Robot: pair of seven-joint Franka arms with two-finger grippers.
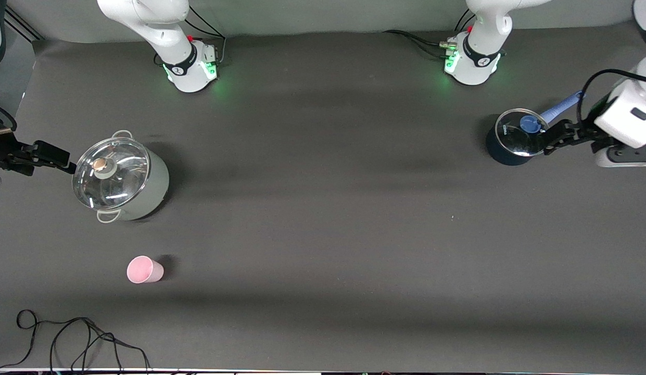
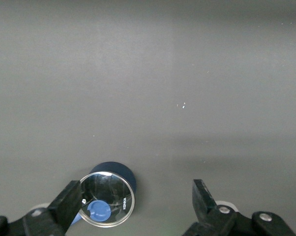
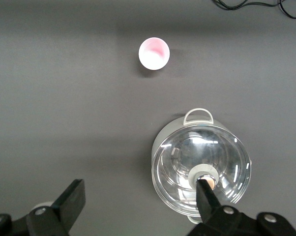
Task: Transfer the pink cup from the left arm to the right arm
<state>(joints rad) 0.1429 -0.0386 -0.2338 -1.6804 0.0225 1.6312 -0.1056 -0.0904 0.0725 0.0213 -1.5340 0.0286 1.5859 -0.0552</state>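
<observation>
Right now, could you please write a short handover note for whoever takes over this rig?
Left gripper: jaws open, empty, beside the small dark blue pot at the left arm's end of the table.
Right gripper: jaws open, empty, beside the grey lidded pot.
Pink cup: upright on the table, nearer the front camera than the grey pot, untouched.
Done: nothing.
Left: left gripper picks up the cup and passes it to the right gripper.

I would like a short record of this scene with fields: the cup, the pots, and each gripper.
pink cup: upright on the table, nearer to the front camera than the grey pot, free of both grippers
grey pot: glass lid on, toward the right arm's end
dark blue pot: glass lid on, toward the left arm's end
left gripper: open, empty, beside the dark blue pot
right gripper: open, empty, beside the grey pot
</observation>
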